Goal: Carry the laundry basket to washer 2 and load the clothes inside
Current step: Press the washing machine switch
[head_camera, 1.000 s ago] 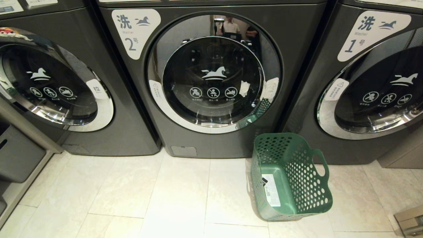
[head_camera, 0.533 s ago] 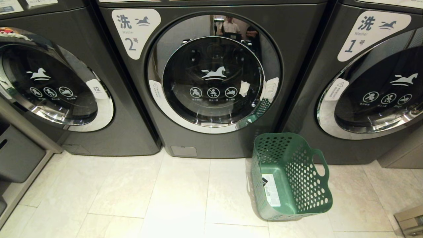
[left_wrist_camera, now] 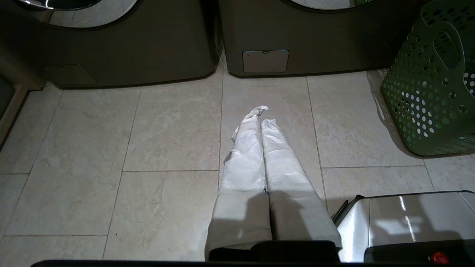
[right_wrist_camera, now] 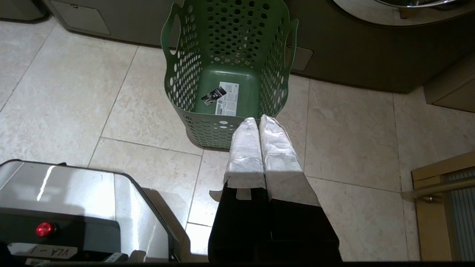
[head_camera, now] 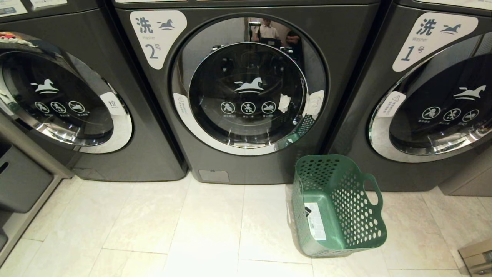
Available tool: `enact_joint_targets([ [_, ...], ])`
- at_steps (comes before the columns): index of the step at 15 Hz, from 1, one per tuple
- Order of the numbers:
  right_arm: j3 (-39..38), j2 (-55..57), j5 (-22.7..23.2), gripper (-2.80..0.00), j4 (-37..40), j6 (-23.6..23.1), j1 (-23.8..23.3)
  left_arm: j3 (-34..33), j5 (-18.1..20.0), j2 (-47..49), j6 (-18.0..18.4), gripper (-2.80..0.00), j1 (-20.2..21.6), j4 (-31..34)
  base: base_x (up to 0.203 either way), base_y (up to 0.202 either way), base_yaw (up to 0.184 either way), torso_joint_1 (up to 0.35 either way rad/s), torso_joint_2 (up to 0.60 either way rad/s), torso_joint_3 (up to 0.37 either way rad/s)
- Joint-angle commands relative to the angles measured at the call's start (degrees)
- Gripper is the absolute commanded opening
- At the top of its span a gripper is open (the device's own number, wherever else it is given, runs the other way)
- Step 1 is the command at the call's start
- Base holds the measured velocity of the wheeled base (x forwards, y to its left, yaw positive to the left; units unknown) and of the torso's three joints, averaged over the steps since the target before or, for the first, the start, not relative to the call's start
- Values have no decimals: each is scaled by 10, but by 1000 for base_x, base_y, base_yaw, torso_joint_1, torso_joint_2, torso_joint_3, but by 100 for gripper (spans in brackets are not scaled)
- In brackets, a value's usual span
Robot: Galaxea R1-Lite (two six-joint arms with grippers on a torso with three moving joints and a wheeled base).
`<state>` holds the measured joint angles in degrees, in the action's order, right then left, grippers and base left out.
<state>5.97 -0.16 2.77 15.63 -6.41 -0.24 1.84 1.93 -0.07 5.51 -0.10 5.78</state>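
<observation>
The laundry basket [head_camera: 357,215] stands on the tiled floor in front of the gap between washer 2 [head_camera: 246,92] and its right neighbour. The green basket [right_wrist_camera: 274,74] holds only a white sticker [right_wrist_camera: 227,98] and a small dark tag [right_wrist_camera: 213,95] on its base. The clothes are out of view. Washer 2's round door is closed, and its label [head_camera: 157,38] shows a 2. My right gripper [right_wrist_camera: 258,119] hangs shut just short of the basket's near wall, holding nothing. Over bare tiles, my left gripper [left_wrist_camera: 264,115] is shut and empty, to the left of the basket [left_wrist_camera: 419,104].
Washer 1 [head_camera: 434,96] stands to the right and a third washer [head_camera: 57,100] to the left. A grey cabinet [head_camera: 19,181] juts out at far left. My silver base [right_wrist_camera: 74,193] sits low between the arms. A person is reflected in washer 2's chrome ring [head_camera: 265,30].
</observation>
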Motion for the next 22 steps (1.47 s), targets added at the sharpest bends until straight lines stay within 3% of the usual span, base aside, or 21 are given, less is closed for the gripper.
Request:
enact_joint_targets([
  [1, 0, 2, 0, -280, 2, 0, 0, 0, 0, -1, 0, -280, 0, 0, 0, 0, 0, 0, 0, 0],
  [12, 0, 2, 1, -280, 2, -3, 0, 0, 1, -1, 0, -280, 0, 0, 0, 0, 0, 4, -4, -3],
  [22, 0, 2, 1, -280, 1, -4, 0, 0, 0, -1, 0, -280, 0, 0, 0, 0, 0, 191, -423, -224],
])
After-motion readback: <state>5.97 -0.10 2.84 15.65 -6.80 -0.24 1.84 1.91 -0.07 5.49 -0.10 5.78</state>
